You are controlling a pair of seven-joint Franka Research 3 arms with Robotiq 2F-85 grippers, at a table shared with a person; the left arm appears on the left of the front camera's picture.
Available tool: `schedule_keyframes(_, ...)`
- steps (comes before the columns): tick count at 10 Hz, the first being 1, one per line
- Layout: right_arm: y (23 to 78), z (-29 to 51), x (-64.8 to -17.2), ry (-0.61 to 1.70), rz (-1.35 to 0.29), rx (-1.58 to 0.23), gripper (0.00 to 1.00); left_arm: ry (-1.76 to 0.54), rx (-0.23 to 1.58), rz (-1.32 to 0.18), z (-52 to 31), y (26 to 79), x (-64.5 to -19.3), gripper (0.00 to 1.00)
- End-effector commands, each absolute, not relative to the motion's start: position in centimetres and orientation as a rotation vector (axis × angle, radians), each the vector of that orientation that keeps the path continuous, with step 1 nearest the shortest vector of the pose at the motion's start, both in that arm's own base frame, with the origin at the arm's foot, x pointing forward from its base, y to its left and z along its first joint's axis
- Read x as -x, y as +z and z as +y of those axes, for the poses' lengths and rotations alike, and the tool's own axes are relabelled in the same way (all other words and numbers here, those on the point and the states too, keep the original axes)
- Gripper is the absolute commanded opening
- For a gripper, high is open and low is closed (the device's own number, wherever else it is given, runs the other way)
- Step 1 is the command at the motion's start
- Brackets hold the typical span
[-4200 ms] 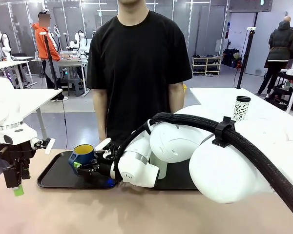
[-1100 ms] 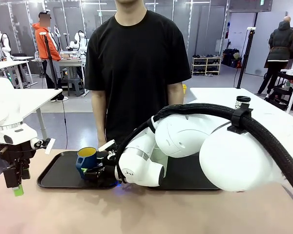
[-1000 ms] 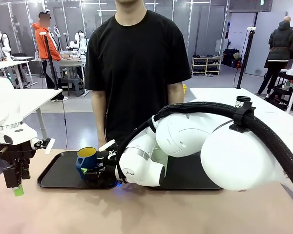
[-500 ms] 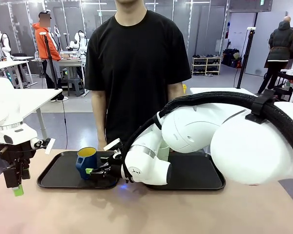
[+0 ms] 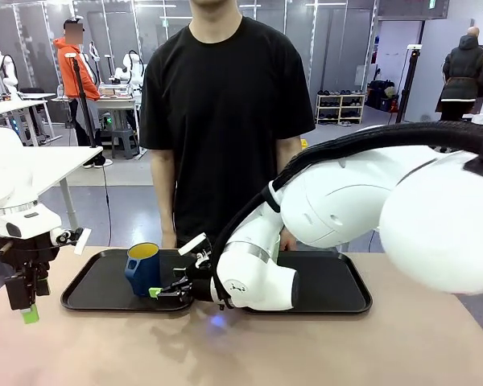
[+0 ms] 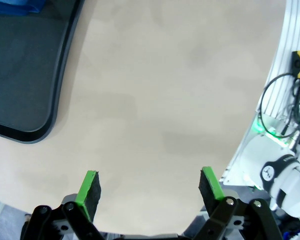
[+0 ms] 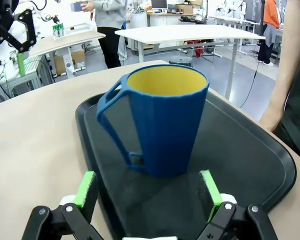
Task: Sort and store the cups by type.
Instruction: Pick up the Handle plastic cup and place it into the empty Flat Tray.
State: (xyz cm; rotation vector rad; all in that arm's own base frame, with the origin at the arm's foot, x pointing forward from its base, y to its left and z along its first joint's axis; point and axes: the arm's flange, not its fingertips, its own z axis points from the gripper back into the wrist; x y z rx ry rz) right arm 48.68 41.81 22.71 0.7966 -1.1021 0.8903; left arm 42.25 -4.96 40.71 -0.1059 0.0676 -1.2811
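Two black plastic trays sit side by side on the beige desk (image 5: 322, 354) in the middle of the front view: the left tray (image 5: 97, 293) and the right tray (image 5: 338, 293). A dark blue mug with a handle and a yellow inside (image 5: 143, 268) stands upright on the left tray, toward that tray's right half. In the right wrist view the same mug (image 7: 160, 120) fills the centre of the frame, its handle pointing to the picture's left, resting on the dark tray (image 7: 250, 160).

The right gripper (image 5: 163, 291) reaches in low from the white arm that sweeps across the right of the front view; its fingers lie just beside the mug's base, spread wide and holding nothing. In the right wrist view the right gripper (image 7: 147, 192) has its green-padded fingers (image 7: 86, 187) apart at the bottom edge, with the mug just beyond them and not touched.

At the lower left of the front view the left gripper (image 5: 28, 312) hangs over the bare desk, well apart from the tray. In the left wrist view the left gripper (image 6: 150, 186) has its green-padded fingers (image 6: 89, 186) spread and empty above the beige surface, a corner of the black tray (image 6: 35, 100) at the picture's upper left.

A person in a black T-shirt (image 5: 225, 112) stands at the far side of the desk.
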Motion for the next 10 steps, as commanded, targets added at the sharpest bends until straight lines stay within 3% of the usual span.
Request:
schedule_keyframes(1, 19.8, 43.7, -37.1, 0.887, -1.134, -0.699, 1.0, -1.27, 0.103, 0.071, -5.0, 41.0, -42.3, 1.0)
schedule_keyframes(7, 22.3, 41.4, -34.1, 0.955, -1.031, -0.557, 1.0, -1.27, 0.103, 0.071, -5.0, 41.0, -42.3, 1.0)
schedule_keyframes(8, 25.8, 39.0, -41.8, 0.961, -0.986, -0.669, 1.0, -1.27, 0.103, 0.071, -5.0, 41.0, -42.3, 1.0)
schedule_keyframes(10, 25.8, 39.0, -41.8, 0.961, -0.986, -0.669, 1.0, -1.27, 0.103, 0.071, -5.0, 41.0, -42.3, 1.0)
